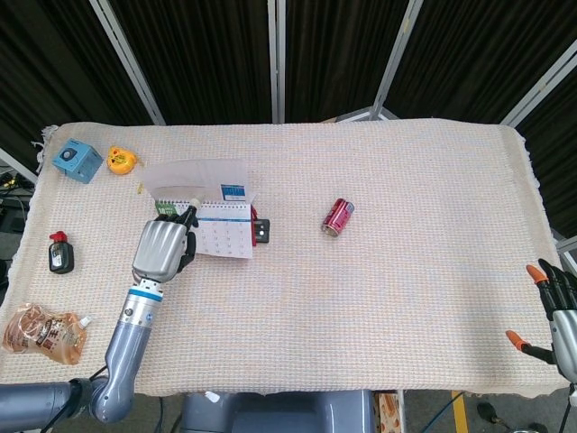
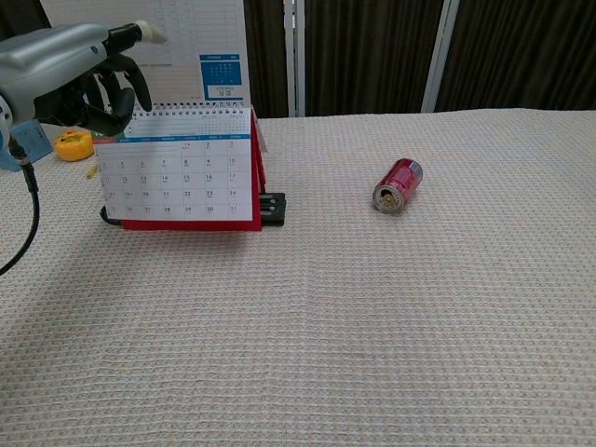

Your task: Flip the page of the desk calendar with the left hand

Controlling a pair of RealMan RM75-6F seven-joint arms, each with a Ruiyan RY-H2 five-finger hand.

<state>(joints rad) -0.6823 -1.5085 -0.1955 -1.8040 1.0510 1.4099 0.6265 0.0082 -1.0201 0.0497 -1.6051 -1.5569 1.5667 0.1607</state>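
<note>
The desk calendar (image 1: 227, 238) (image 2: 182, 184) stands on its red base at the left of the table, its front sheet facing me. One page (image 1: 194, 177) (image 2: 182, 42) is lifted upright above the spiral binding. My left hand (image 1: 163, 247) (image 2: 65, 67) is raised at the page's left edge; an outstretched finger (image 2: 142, 33) touches the sheet and the others are curled in. I cannot see a pinch on the paper. My right hand (image 1: 559, 323) hangs off the table's near right corner with fingers spread, holding nothing.
A red can (image 1: 339, 216) (image 2: 398, 184) lies on its side right of the calendar. A black clip (image 1: 261, 232) (image 2: 272, 209) sits against the calendar's right end. A blue box (image 1: 77, 161), a yellow tape measure (image 1: 122, 160) (image 2: 73, 144), a black bottle (image 1: 59, 253) and a snack bag (image 1: 41, 329) line the left edge.
</note>
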